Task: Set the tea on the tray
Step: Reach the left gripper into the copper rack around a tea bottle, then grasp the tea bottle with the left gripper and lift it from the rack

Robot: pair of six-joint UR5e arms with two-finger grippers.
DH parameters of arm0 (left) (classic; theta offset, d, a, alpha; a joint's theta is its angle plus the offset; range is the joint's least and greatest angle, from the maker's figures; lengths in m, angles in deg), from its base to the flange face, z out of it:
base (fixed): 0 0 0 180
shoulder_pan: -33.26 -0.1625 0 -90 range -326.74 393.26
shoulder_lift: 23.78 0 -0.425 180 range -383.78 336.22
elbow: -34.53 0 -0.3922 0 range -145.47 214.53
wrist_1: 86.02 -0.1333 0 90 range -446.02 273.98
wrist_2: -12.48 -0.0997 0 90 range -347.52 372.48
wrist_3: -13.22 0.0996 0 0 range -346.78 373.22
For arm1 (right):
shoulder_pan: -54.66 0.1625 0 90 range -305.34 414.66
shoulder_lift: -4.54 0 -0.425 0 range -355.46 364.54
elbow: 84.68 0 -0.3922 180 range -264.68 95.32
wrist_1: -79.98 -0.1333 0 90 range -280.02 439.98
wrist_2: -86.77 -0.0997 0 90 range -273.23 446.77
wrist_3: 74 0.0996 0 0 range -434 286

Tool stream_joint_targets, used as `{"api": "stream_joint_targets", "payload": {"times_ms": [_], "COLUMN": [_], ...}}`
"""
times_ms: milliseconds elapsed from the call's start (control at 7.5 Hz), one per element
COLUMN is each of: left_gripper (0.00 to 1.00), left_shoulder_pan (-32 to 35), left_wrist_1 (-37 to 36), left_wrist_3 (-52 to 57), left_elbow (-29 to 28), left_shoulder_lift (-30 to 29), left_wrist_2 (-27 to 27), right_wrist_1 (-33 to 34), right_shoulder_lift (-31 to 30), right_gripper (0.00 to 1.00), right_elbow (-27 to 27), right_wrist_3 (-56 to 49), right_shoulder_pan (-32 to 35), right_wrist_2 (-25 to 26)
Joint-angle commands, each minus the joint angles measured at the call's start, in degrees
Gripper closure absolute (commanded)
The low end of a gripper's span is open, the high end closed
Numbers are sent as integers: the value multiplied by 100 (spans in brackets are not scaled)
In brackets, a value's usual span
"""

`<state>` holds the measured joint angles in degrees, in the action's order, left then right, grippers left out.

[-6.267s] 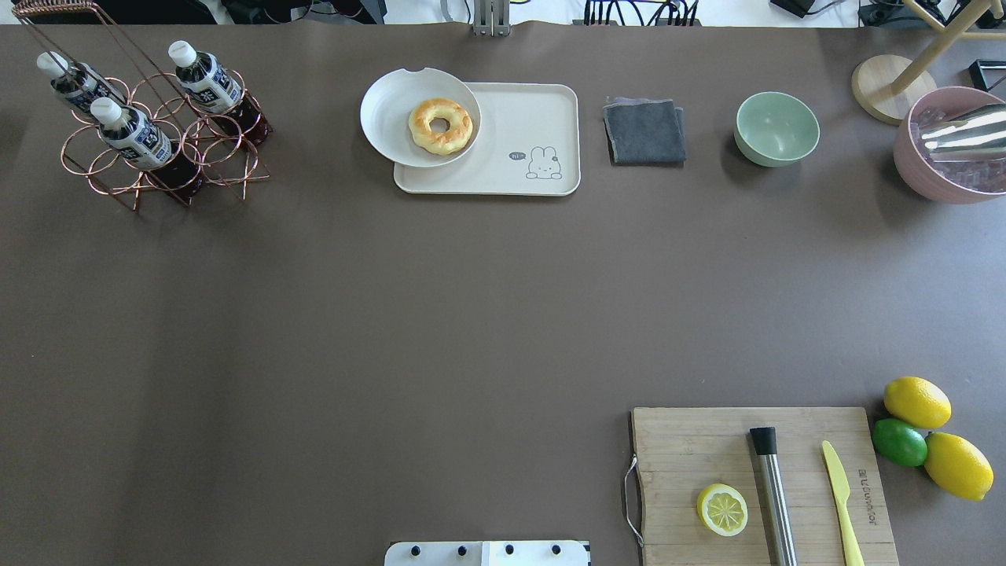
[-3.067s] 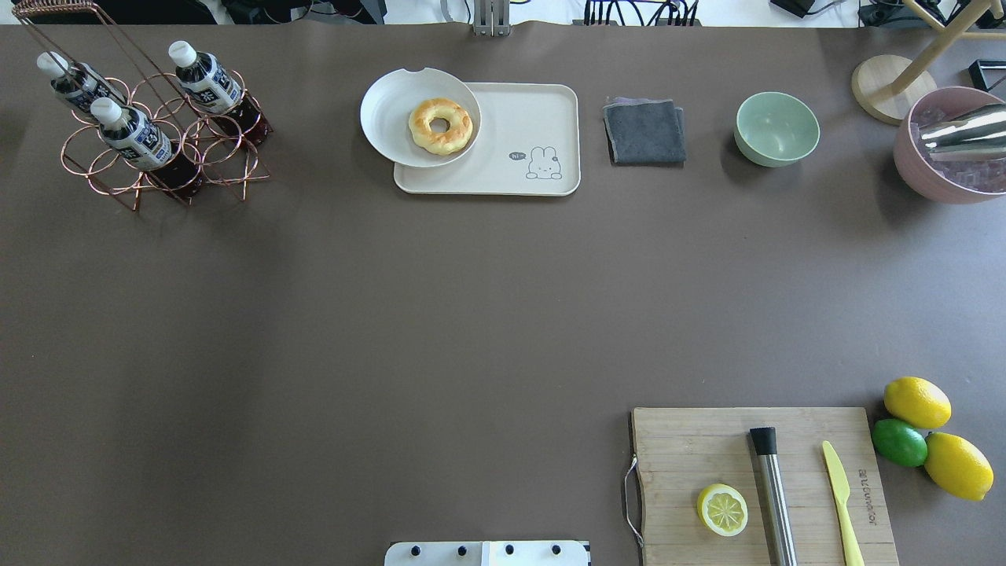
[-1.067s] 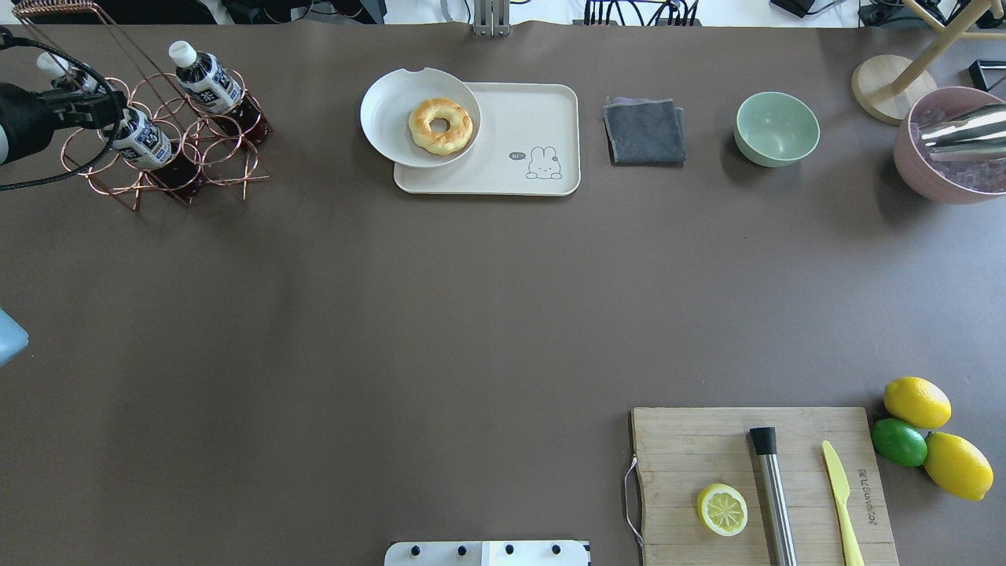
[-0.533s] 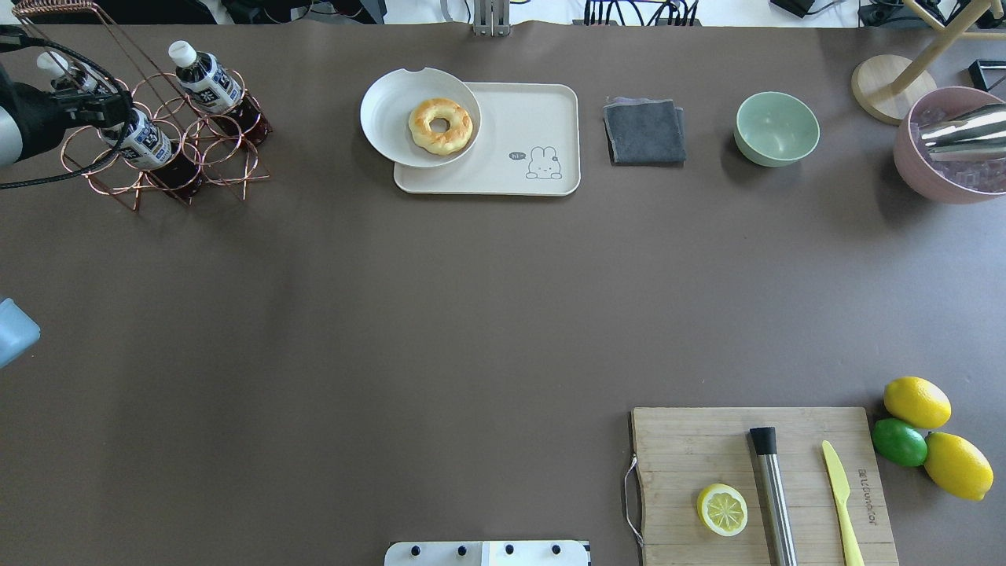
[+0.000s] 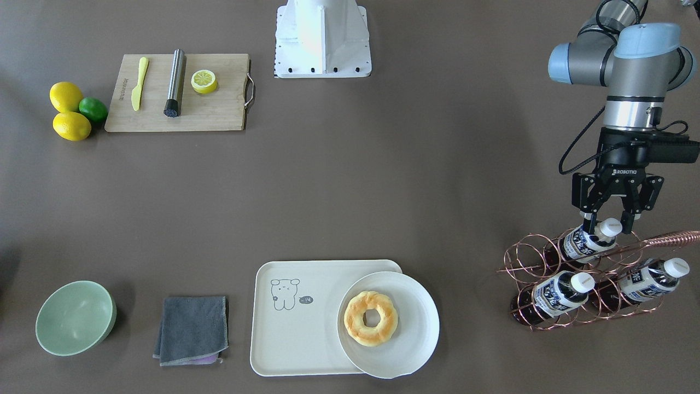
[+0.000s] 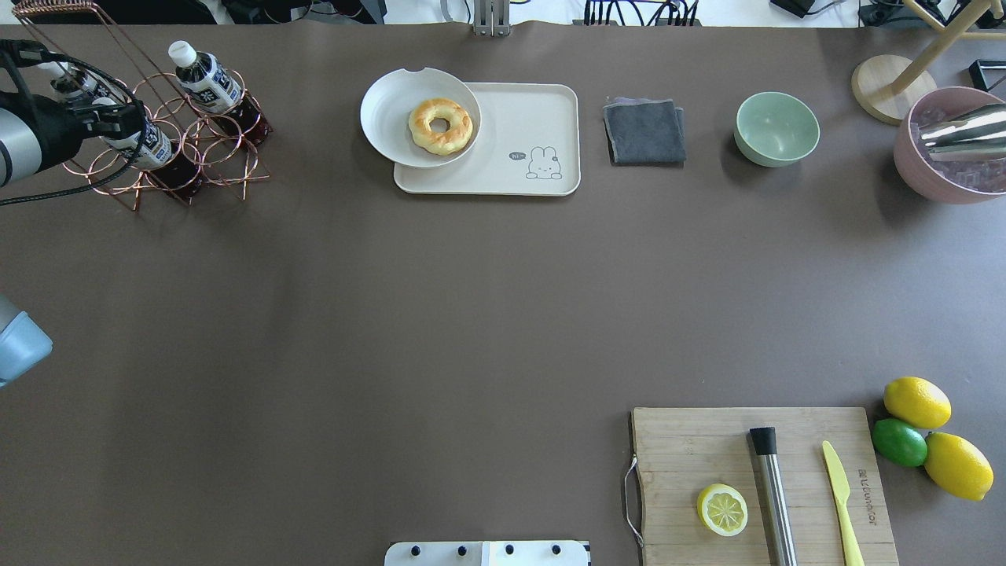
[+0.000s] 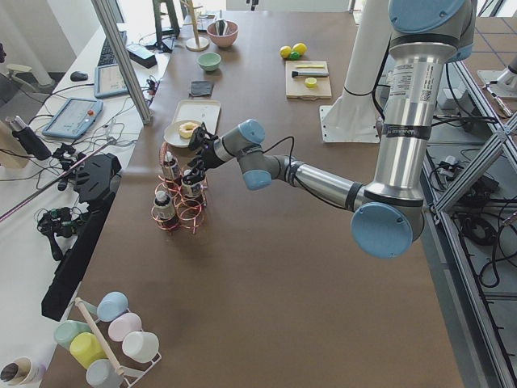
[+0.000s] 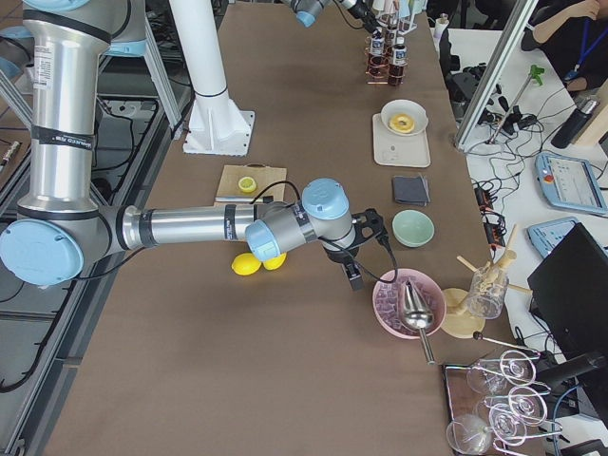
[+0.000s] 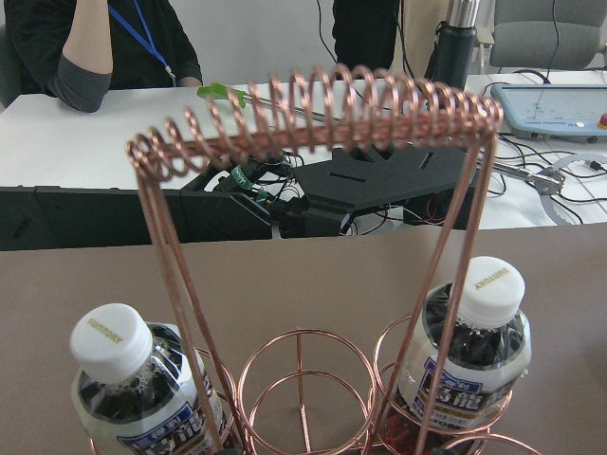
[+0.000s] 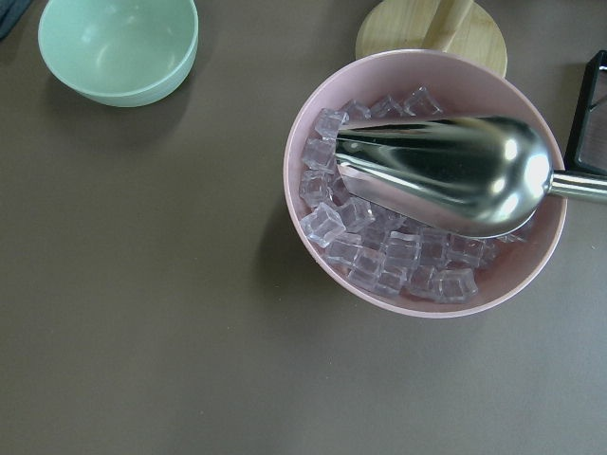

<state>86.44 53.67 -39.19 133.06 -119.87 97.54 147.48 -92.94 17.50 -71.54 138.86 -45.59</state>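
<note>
Three tea bottles [image 5: 558, 293], one copper rack [image 5: 519, 262], one tray [image 5: 295, 339], one plate [image 5: 415, 339], one doughnut [image 5: 371, 318], one grey cloth [image 5: 191, 328], one green bowl [image 5: 75, 317]. One pink ice bowl [image 6: 912, 169], one scoop [image 6: 963, 134], one cutting board [image 5: 219, 109], one knife [image 5: 139, 82], one steel muddler [image 5: 175, 82], one lemon half [image 5: 203, 81], two lemons [image 5: 65, 96], one lime [image 5: 93, 109].

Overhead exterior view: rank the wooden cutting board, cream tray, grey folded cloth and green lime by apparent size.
1. Wooden cutting board, largest, though its near edge is cropped.
2. Cream rectangular tray.
3. Grey folded cloth.
4. Green lime.

Silver arm [image 5: 634, 93], blue caps [image 5: 648, 35], black pincer [image 5: 607, 224]
</note>
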Motion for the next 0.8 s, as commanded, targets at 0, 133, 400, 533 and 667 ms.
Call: {"api": "stream_joint_targets", "payload": {"times_ms": [0,133,400,533,667], "left_gripper": [31,32,32,32,33], "left_shoulder_pan": [-71,-71,-62,-62,-62], "left_wrist_1": [67,67,216,225,251], "left_wrist_3": [55,64,64,64,64], "left_elbow": [35,35,9,0,-9], "left_shoulder_lift": [56,64,143,144,152], "left_wrist_2": [-86,-86,-59,-51,-42], "right_wrist_1": [0,0,0,0,0], "right_shoulder_lift": [0,0,9,9,9], "right_gripper": [0,0,0,0,0], "right_elbow": [4,4,4,4,4], "right_wrist_3": [0,0,0,0,0], "right_shoulder_pan": [0,0,0,0,0], "right_wrist_2": [0,0,0,0,0]}}
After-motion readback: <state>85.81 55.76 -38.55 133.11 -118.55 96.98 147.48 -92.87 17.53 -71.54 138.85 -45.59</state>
